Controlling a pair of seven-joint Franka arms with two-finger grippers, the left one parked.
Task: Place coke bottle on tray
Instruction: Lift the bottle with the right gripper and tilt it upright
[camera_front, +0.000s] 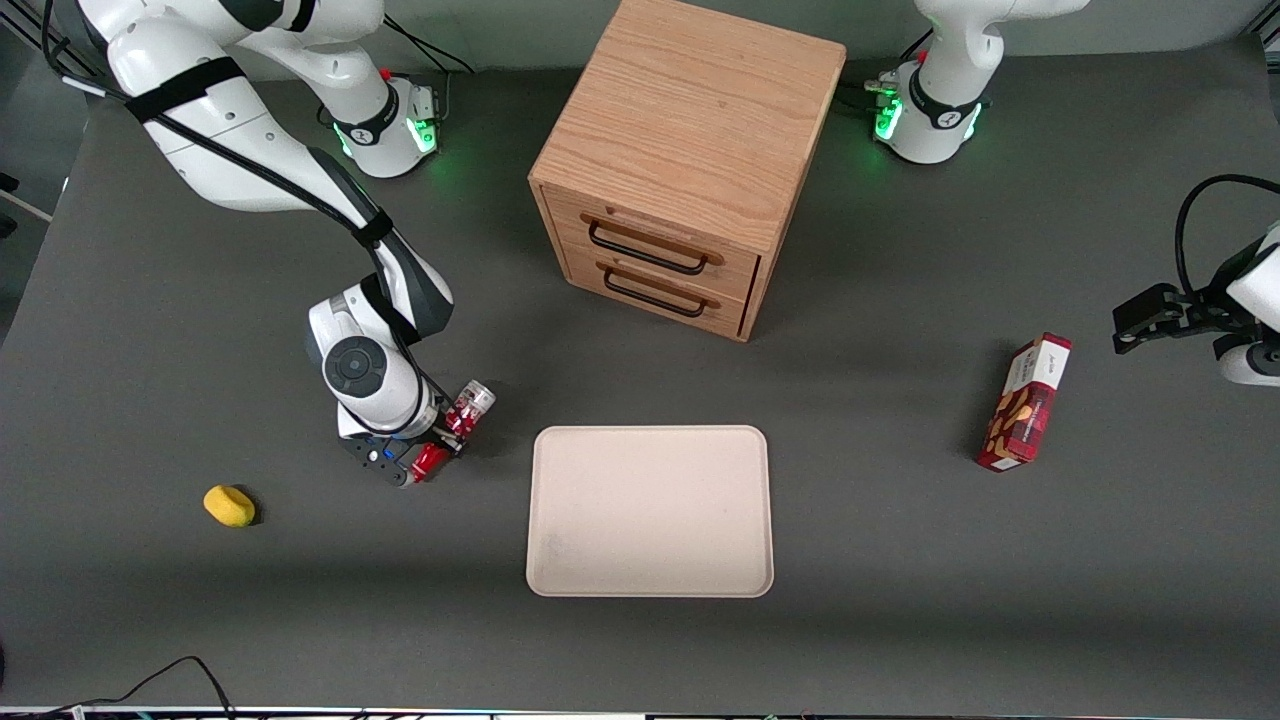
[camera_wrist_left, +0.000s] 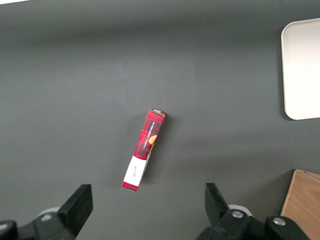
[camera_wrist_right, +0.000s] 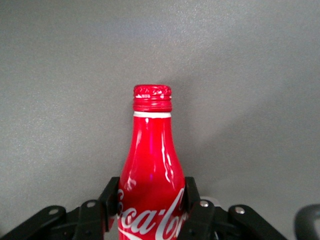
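Nearest the front camera lies the tray (camera_front: 650, 511), bare. Beside it, toward the working arm's end, the gripper (camera_front: 440, 437) clamps the coke bottle (camera_front: 455, 425) (tilted, cap low). A yellow object (camera_front: 229, 505) sits farther along; wooden drawers (camera_front: 680, 160) and snack box (camera_front: 1025, 402) stand well apart.

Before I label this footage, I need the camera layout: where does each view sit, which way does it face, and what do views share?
Front view: high, facing the robots, looking down on the table, tray, wooden drawer cabinet; both arms show, gripper beside the tray.
Left wrist view: parked arm's wrist, looking down at the snack box; own fingers show.
Right wrist view: working wrist, along the gripper, shut on the coke bottle.
Shared: front and left wrist both show box and tray; front and right wrist, the bottle.
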